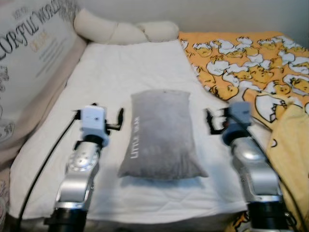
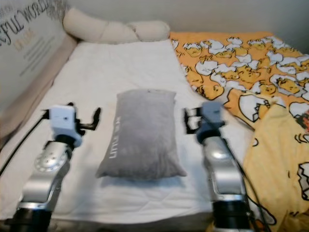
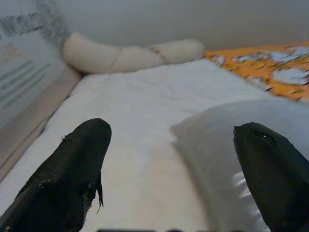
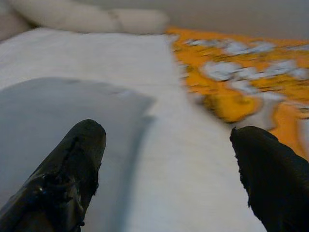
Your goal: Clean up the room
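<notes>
A grey pillow with white lettering lies lengthwise in the middle of the white bed sheet. My left gripper hovers just left of the pillow, open, with nothing between its fingers. My right gripper hovers just right of it, also open and holding nothing. In the left wrist view the pillow sits beside one black finger. In the right wrist view the pillow lies behind one finger, and the sheet shows between the two.
An orange duck-print blanket covers the bed's right side, with a yellow cloth at its near corner. A long cream bolster lies at the far end. A large printed cushion leans along the left edge.
</notes>
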### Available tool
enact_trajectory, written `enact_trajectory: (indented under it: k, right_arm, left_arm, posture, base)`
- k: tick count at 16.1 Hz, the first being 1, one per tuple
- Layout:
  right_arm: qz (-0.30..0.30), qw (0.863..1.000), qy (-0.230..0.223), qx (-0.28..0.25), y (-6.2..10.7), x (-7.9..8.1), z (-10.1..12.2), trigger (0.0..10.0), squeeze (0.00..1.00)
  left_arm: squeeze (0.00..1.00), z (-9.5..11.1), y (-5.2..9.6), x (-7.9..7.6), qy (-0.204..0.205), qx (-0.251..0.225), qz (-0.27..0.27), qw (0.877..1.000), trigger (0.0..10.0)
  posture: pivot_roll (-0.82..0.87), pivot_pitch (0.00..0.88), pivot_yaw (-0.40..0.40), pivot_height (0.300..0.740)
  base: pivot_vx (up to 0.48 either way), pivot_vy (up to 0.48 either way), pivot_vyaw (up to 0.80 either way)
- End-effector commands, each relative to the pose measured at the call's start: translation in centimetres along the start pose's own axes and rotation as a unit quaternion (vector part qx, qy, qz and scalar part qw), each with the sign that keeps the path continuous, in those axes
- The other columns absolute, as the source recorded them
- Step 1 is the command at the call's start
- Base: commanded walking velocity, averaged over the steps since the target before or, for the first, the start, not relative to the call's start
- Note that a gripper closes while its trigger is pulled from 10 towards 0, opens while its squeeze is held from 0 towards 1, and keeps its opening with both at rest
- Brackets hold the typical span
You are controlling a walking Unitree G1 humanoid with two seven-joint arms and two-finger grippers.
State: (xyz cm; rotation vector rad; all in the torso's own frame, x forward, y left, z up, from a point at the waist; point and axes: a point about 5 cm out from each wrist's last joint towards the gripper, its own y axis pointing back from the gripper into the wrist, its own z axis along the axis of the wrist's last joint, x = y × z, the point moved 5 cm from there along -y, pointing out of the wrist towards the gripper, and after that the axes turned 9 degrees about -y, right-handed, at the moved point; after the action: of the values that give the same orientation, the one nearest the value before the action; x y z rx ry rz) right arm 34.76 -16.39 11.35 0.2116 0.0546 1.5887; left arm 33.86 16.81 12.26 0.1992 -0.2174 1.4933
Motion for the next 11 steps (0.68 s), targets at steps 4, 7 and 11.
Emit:
enact_trajectory:
  k: [4,7,11]
  right_arm:
    - [-0.007,1.0,-0.031,0.001,0.0,-0.8,0.0,10.0,1.0]
    - [-0.016,0.998,-0.059,0.006,-1.1,-1.7,0.2,10.0,1.0]
    - [0.022,0.989,-0.135,0.062,-4.2,-3.2,-0.5,10.0,1.0]
  left_arm:
    - [0.0,-0.2,0.1,-0.8,0.005,0.007,-0.031,0.999,10.0]
    - [0.0,-0.8,-0.2,-2.7,0.075,0.039,-0.117,0.99,10.0]
    - [0.0,-1.4,-4.3,-2.8,0.122,0.057,-0.145,0.98,10.0]
  posture:
    - [0.0,0.0,0.023,0.74]
    - [0.0,0.0,0.027,0.74]
    - [-0.02,0.0,0.022,0.74]
  base:
    - [0.0,0.0,0.0]
    - [0.0,0.0,0.0]
    - [0.0,0.0,0.0]
